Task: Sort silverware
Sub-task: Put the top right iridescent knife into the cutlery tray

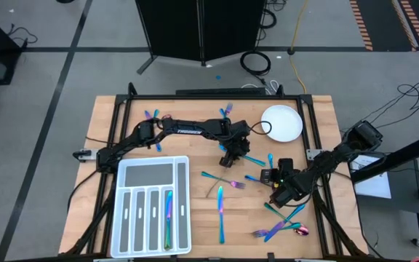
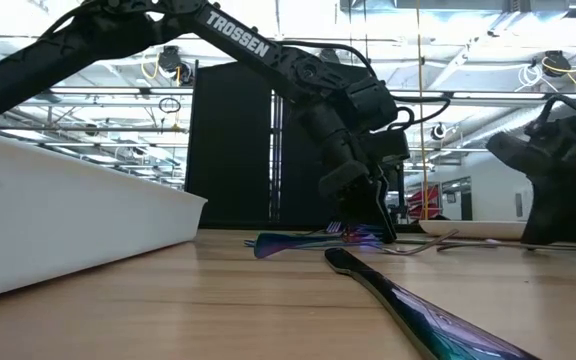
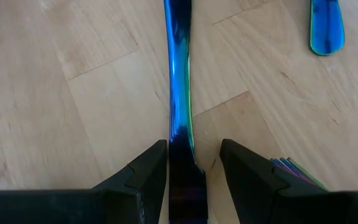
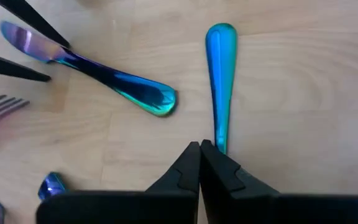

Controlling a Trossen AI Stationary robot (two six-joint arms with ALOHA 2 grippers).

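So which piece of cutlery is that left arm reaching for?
Start at the round white plate at the table's far right. Just left of it, the left gripper is down at the table. The blue piece lying between its open fingers is the one; its neighbours lie untouched on the wood.

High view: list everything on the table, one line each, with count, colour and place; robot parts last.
Tray: one, white, compartmented, near-left part of the table; one iridescent piece lies in a long slot.
Plate: one, white, round, far-right part of the table.
Loose silverware: many pieces, iridescent teal, blue and purple, scattered mostly over the middle and right of the table, a few near the far edge.
Table: one, light wood.
Left gripper: dark, table centre, fingers either side of a blue handle.
Right gripper: dark, shut, low over the right side, beside a teal handle.
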